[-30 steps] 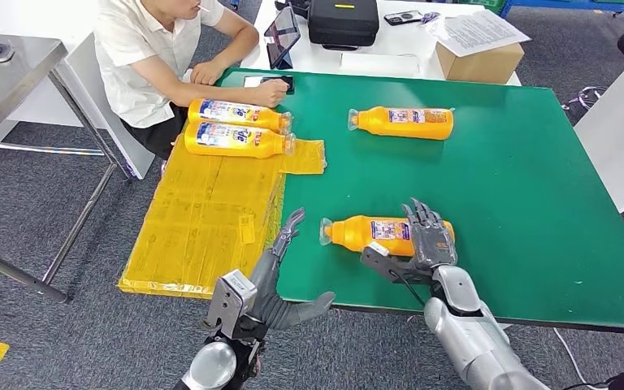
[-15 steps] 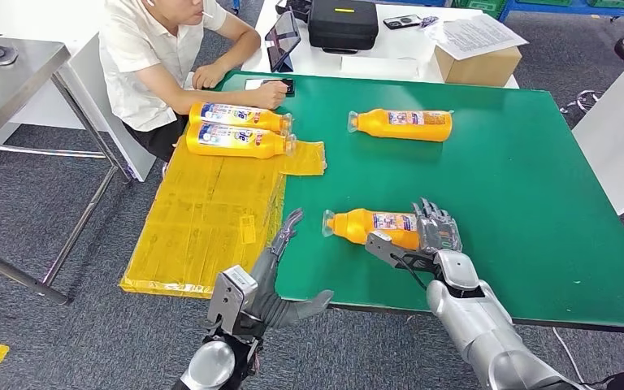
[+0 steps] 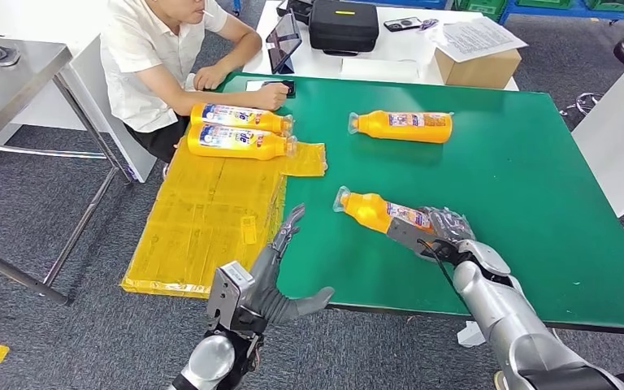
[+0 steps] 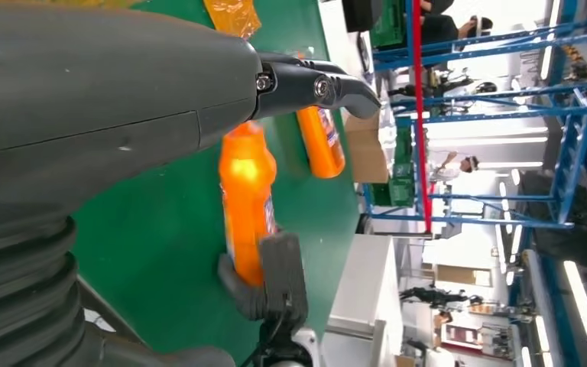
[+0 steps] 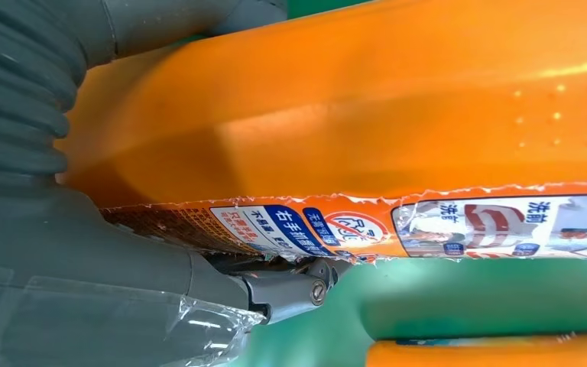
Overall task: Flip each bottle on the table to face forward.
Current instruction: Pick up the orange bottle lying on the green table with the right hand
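Note:
An orange detergent bottle (image 3: 374, 213) lies near the front of the green table (image 3: 536, 187). My right hand (image 3: 447, 231) grips its base end, and the capped neck points away to the left, tilted up. Up close, the right wrist view shows the bottle's orange body (image 5: 351, 99) with a torn label edge. My left hand (image 3: 272, 280) hangs open at the table's front-left edge, holding nothing. From the left wrist, the held bottle (image 4: 246, 202) appears beyond that hand's fingers (image 4: 313, 84). A second bottle (image 3: 402, 126) lies on its side at the far middle. Two more (image 3: 240, 119) (image 3: 240, 140) lie side by side at the far left.
A yellow plastic sheet (image 3: 203, 211) lies on the table's left part. A seated person (image 3: 154, 57) at the far left rests a hand on a phone (image 3: 280, 84). Behind stand a tablet (image 3: 283, 36), a black case (image 3: 343, 20) and a cardboard box (image 3: 479, 53).
My right hand has closed on the near bottle and turned it: the neck swung away from the front edge and rose. The left hand has stayed put.

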Controlling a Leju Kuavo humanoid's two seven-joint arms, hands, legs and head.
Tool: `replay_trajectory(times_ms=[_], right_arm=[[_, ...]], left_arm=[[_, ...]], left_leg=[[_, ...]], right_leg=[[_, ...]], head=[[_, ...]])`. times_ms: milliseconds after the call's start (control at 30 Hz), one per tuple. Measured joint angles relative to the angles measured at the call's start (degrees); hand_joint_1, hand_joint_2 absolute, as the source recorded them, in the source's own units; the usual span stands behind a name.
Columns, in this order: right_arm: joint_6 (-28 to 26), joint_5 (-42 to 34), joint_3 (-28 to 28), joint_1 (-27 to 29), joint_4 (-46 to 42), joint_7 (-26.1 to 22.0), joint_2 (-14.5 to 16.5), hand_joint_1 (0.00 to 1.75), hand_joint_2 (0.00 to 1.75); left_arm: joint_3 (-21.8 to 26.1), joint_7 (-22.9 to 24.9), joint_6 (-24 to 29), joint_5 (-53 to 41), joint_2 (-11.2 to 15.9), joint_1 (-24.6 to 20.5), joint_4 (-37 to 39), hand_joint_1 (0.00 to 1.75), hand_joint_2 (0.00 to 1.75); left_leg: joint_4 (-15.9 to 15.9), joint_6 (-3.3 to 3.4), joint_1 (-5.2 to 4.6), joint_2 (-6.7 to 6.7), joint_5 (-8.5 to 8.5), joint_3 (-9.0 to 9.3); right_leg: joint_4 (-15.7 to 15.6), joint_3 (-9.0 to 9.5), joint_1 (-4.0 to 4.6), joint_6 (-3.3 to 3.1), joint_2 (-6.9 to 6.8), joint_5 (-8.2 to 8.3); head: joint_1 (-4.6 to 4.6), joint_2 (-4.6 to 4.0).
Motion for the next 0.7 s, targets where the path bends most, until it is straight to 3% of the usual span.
replay_trajectory(times_ms=[133,300,467,700], right_arm=[[0.16,-5.37,-2.06,1.15,0.09,-6.00,-0.39,1.75,1.75],[5.63,-17.77,-5.51,4.87,-3.40,-13.62,0.75,1.75,1.75],[8.77,-24.06,-5.93,9.66,-11.73,-14.26,2.59,1.75,1.75],[9.85,-29.12,-4.90,13.31,-18.15,-15.80,4.04,1.75,1.75]], left_arm=[[0.01,-1.42,1.08,0.78,-0.01,-0.08,0.02,0.00,1.75],[1.53,-3.51,8.19,6.29,-1.12,-0.04,0.08,0.00,1.75],[5.16,0.64,6.82,21.09,-2.05,0.21,1.96,0.00,1.75],[7.30,2.97,3.08,28.40,-2.03,0.69,4.23,0.00,1.75]], left_leg=[[0.00,0.01,0.00,0.04,0.00,0.04],[0.00,-0.01,0.04,0.32,-0.01,0.16],[-0.02,-0.07,0.12,0.37,0.01,0.11],[-0.03,-0.07,0.12,0.33,0.07,-0.21]], right_leg=[[-0.01,0.18,0.00,0.00,0.02,0.02],[0.00,0.68,0.05,0.01,0.27,0.08],[0.02,0.59,0.12,-0.08,0.34,0.13],[0.08,0.37,0.11,-0.16,0.32,0.19]], head=[[0.02,0.00],[0.00,0.00],[-0.01,0.00],[0.01,0.00]])
